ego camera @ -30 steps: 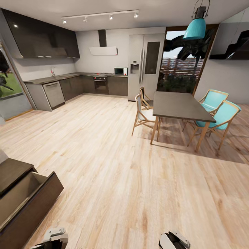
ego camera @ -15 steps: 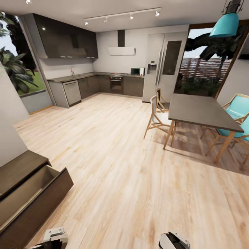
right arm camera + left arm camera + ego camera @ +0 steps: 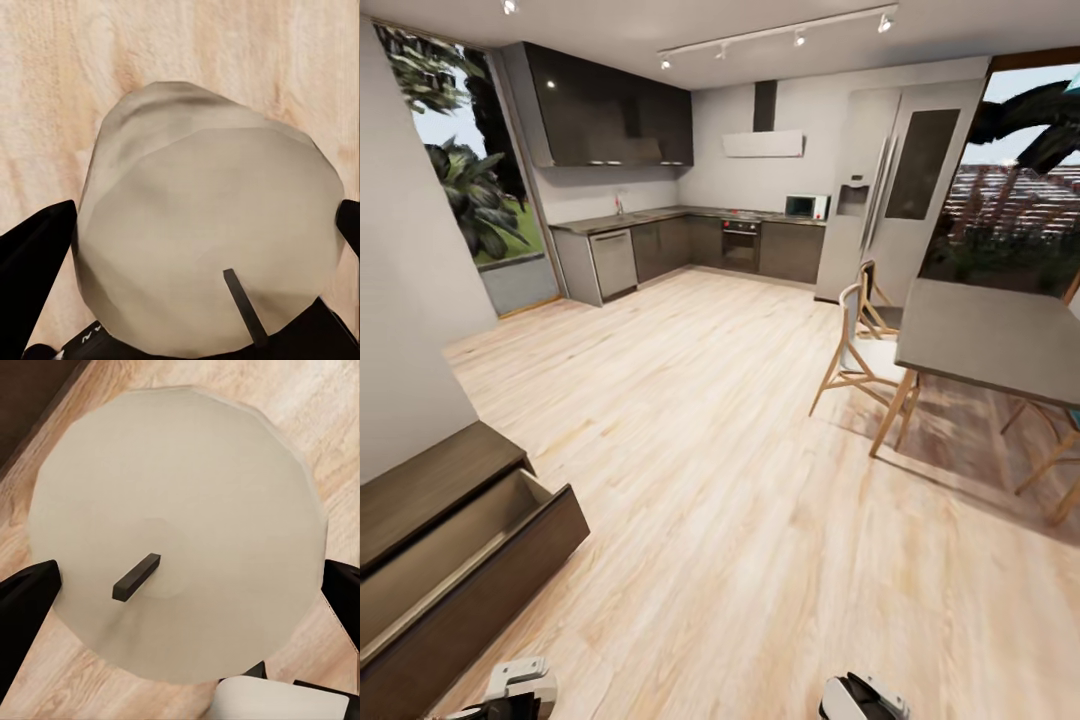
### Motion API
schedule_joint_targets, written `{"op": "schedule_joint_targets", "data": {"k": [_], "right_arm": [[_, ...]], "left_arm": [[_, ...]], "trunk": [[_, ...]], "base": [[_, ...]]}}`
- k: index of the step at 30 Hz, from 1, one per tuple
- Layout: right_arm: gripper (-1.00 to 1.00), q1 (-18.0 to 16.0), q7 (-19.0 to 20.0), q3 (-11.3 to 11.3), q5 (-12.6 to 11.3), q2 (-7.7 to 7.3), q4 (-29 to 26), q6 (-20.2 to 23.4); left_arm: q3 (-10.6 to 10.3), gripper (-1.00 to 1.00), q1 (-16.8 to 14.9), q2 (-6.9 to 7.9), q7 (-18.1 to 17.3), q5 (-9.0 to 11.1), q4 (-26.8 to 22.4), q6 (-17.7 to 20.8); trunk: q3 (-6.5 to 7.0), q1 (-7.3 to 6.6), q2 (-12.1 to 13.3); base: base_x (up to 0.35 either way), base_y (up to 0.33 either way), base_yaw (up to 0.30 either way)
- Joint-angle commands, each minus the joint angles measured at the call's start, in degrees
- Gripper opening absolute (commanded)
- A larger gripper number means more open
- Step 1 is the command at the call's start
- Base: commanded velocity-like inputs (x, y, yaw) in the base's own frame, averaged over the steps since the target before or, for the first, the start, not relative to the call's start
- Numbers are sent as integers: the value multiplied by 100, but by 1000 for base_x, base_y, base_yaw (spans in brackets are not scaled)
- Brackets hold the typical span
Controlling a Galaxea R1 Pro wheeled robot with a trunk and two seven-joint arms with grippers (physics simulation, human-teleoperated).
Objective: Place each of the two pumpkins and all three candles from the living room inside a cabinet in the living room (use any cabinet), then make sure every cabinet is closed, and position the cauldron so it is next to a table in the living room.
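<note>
A pale beige candle [image 3: 180,510] with a short dark wick sits between the black fingers [image 3: 26,600] of my left gripper [image 3: 180,600], which is shut on it. My right gripper [image 3: 191,240] is shut on a second pale candle [image 3: 210,225], held over bare wood floor. In the head view both gripper bodies, left [image 3: 520,688] and right [image 3: 860,698], peek in at the lower edge. The dark-brown cabinet [image 3: 420,490] stands low at my left, its drawer [image 3: 480,560] pulled out, with the part of its pale inside that shows empty. The pumpkins, the cauldron and the living-room table are out of view.
Light wood floor [image 3: 700,450] stretches ahead to a dark kitchen [image 3: 660,240] and a grey fridge [image 3: 890,190]. A grey dining table [image 3: 990,340] with wooden chairs [image 3: 855,355] stands at the right. A white wall [image 3: 410,300] rises behind the cabinet.
The whole head view has swung left, so the camera moved: more of the cabinet and the wall shows, and the dining table slid right. Both grippers keep their place in the picture.
</note>
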Motion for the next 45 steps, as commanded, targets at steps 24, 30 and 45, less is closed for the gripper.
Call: {"op": "schedule_joint_targets", "data": {"k": [24, 30, 45], "right_arm": [[-100, -1, 3, 4, 11, 26, 61, -10], [-100, -1, 3, 4, 11, 24, 61, -8], [-100, -1, 3, 4, 19, 37, 61, -7]], "left_arm": [[17, -100, 0, -9, 8, 8, 0, 19], [18, -100, 0, -8, 9, 8, 0, 27], [19, -100, 0, -9, 4, 20, 0, 34]], "trunk": [[45, -176, 321], [127, -308, 561], [281, -571, 1043]], "base": [[55, -46, 277], [0, 0, 276], [0, 0, 276]]}}
